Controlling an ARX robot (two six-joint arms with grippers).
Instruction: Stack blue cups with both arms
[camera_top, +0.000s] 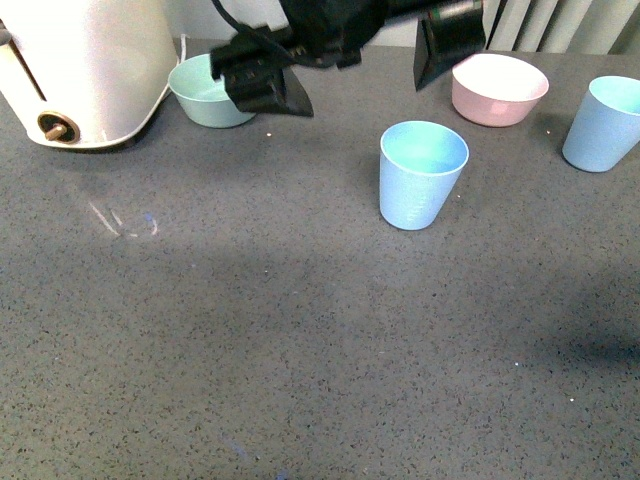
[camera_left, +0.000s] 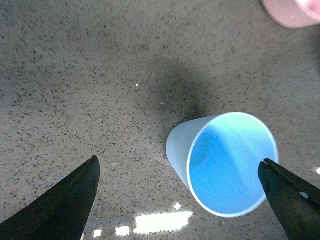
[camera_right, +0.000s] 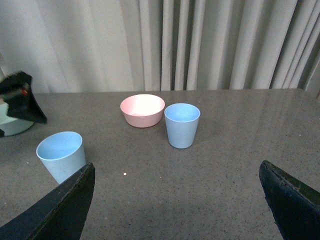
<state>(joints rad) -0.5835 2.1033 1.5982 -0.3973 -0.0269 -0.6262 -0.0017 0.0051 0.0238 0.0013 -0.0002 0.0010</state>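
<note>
Dark grey speckled tabletop (camera_top: 300, 350), pale pleated curtain (camera_right: 200, 45) behind it, white appliance (camera_top: 90, 60) at left

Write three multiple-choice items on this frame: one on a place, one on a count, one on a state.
1. Where does the pink bowl stand?
A) at the table's near edge
B) further back than the two blue cups, between them from side to side
C) inside a cup

2. How many blue cups are on the table?
A) one
B) two
C) three

3. What state is the left gripper in?
A) shut on a cup
B) shut on the pink bowl
C) open, gripping nothing

Answers:
1 B: the front view shows the bowl behind the gap between the cups.
2 B: two cups stand upright and apart, not yet stacked.
3 C: the left wrist view shows its fingers spread wide, with nothing clamped.
</note>
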